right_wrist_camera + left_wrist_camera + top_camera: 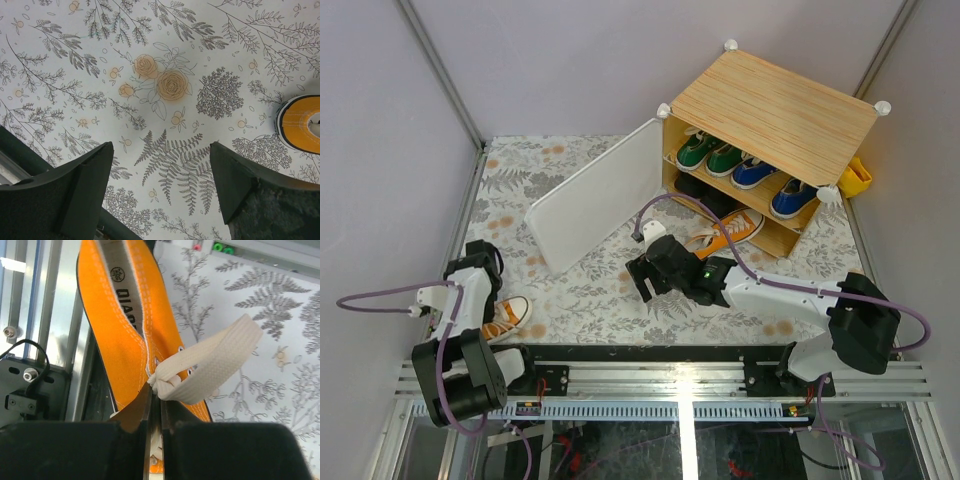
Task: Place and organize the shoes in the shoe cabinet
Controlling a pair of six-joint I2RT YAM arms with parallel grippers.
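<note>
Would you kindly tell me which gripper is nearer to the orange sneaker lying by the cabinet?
Right. The right gripper hovers open beside that orange sneaker, apart from it; the left gripper is at the near-left edge of the table, shut on the other orange sneaker.

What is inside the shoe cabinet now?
Above, two green sneakers and two blue sneakers; below, black shoes, mostly in shadow. The cabinet top hides the back.

We call this a robot lab cell, not a home: plain pale-grey enclosure panels [380, 150], bare aluminium corner posts [440, 72], a slotted aluminium mounting rail [620, 380] along the near edge, loose purple cables [380, 294], and a floral printed table cover [590, 300] as staging.
</note>
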